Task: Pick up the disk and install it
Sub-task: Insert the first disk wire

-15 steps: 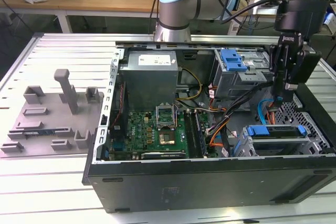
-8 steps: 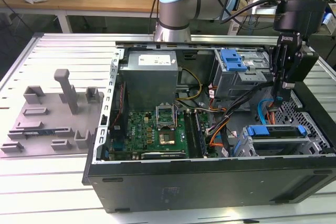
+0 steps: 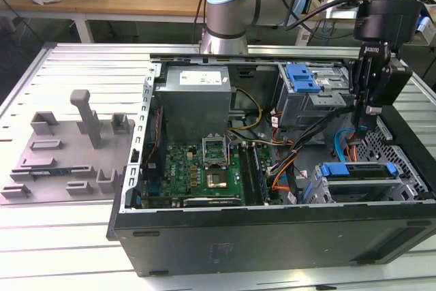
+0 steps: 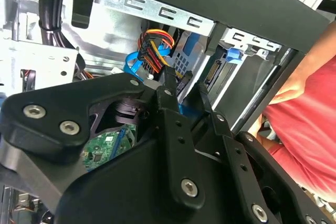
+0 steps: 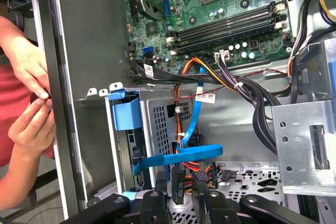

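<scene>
Inside the PC case, at the exterior view's right, the gripper hangs over the drive bay. Jaws stand narrowly apart, nothing held. In the first wrist view its tips are just beside a looped blue cable. In the second wrist view, orange-yellow wiring lies near. Disk sits in the bay below, blue carrier tabs at both ends, apart from gripper. A person's hand is at the case wall, outside. Case stands on slatted tabletop.
</scene>
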Tool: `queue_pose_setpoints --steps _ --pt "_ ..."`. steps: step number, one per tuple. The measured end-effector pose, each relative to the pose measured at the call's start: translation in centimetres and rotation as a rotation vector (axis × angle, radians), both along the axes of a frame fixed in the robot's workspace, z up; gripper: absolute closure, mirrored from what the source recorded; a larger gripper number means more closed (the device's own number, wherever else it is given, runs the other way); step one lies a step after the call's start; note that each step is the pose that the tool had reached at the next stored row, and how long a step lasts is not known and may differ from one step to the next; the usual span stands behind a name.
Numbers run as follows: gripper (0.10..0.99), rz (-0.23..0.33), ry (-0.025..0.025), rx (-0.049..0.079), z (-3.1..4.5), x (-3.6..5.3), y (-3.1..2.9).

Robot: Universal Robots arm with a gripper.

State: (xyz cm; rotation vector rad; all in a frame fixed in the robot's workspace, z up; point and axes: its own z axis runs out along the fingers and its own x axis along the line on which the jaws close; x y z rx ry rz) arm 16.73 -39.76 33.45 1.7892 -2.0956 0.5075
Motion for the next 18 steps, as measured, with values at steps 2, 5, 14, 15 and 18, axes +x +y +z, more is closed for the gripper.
queue_pose_setpoints --steps 2,5,14,15,18 --pt "0.765 0.000 -0.0001 -0.001 -0.10 0.03 0.00" --pt "0.765 0.001 -0.0001 -0.003 -0.17 0.07 0.01" --pt "0.918 0.002 -0.0036 -0.005 -0.24 0.08 0.11" --pt "0.918 0.002 -0.0039 -0.005 -0.25 0.08 0.11" --pt "0.918 0.002 -0.0041 -0.005 -0.25 0.08 0.11"
